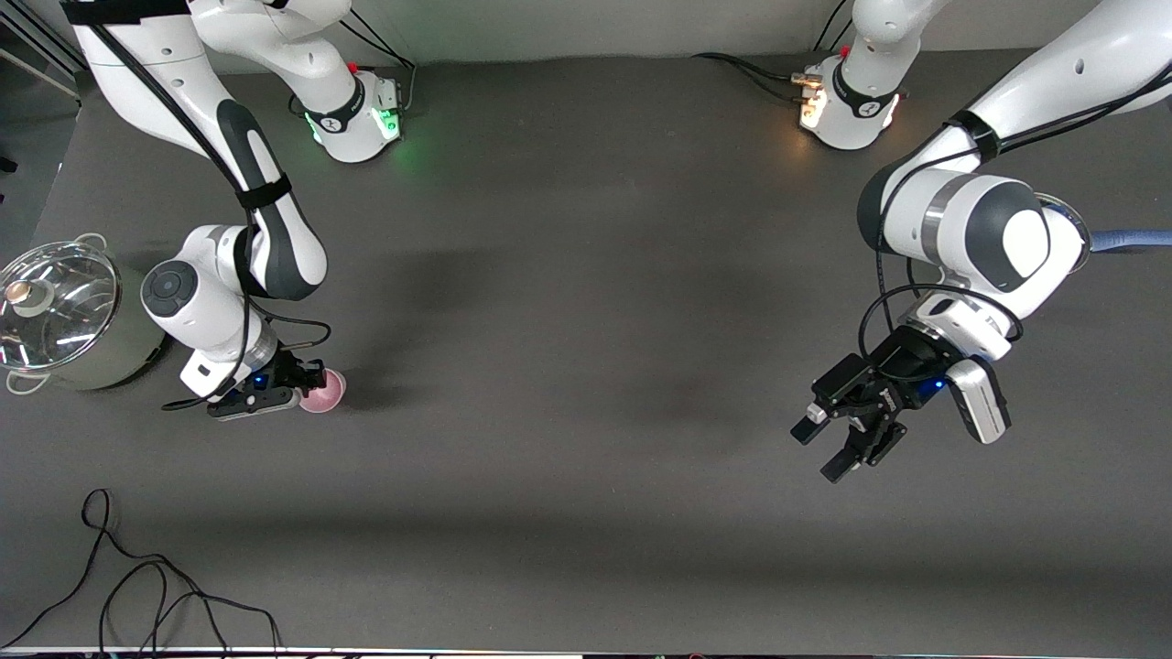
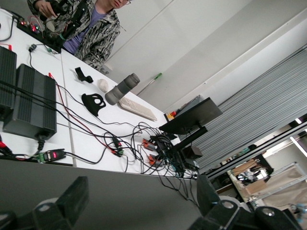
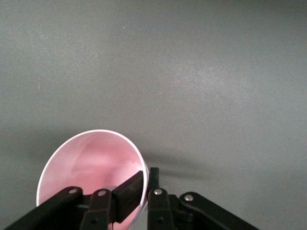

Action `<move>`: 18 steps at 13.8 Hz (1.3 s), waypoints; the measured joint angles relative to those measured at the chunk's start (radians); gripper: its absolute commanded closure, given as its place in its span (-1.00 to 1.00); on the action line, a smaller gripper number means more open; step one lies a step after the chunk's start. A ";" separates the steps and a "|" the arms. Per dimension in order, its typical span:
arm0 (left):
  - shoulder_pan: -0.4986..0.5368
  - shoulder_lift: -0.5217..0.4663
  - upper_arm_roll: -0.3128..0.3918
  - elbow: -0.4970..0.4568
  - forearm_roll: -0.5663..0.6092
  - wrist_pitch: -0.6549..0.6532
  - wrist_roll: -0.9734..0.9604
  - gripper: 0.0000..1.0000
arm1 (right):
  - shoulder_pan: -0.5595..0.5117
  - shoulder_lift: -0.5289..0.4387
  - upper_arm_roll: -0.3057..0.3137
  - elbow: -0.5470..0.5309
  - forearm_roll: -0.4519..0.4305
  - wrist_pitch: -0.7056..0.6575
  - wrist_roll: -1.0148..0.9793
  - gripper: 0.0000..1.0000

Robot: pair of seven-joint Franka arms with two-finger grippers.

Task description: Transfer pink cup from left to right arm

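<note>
The pink cup [image 1: 326, 392] is at the right arm's end of the table, beside the pot, low over the dark tabletop. My right gripper [image 1: 307, 391] is shut on the cup's rim. In the right wrist view one finger pad [image 3: 129, 191] is inside the pink cup [image 3: 91, 163] and the other is outside the wall, with the right gripper [image 3: 146, 181] pinching it. My left gripper [image 1: 829, 450] hangs open with nothing in it over the table at the left arm's end. The left wrist view shows the left gripper [image 2: 141, 196] with its jaws wide apart and a bench covered in cables beyond them.
A steel pot with a glass lid [image 1: 57, 316] stands at the right arm's end, close to the right arm's wrist. A loose black cable [image 1: 137, 586] lies along the table edge nearest the camera. A blue handle [image 1: 1131, 240] pokes out past the left arm.
</note>
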 measured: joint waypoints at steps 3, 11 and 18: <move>0.012 0.005 0.013 0.000 0.008 -0.077 -0.124 -1.00 | 0.000 -0.002 -0.001 0.001 0.000 0.000 -0.001 -0.57; 0.058 0.005 0.036 -0.005 0.357 -0.268 -0.660 -1.00 | 0.001 -0.181 -0.060 0.147 0.000 -0.375 -0.004 -1.00; 0.182 -0.003 0.095 0.132 1.087 -0.897 -1.363 -1.00 | 0.000 -0.267 -0.210 0.576 -0.004 -1.014 -0.005 -1.00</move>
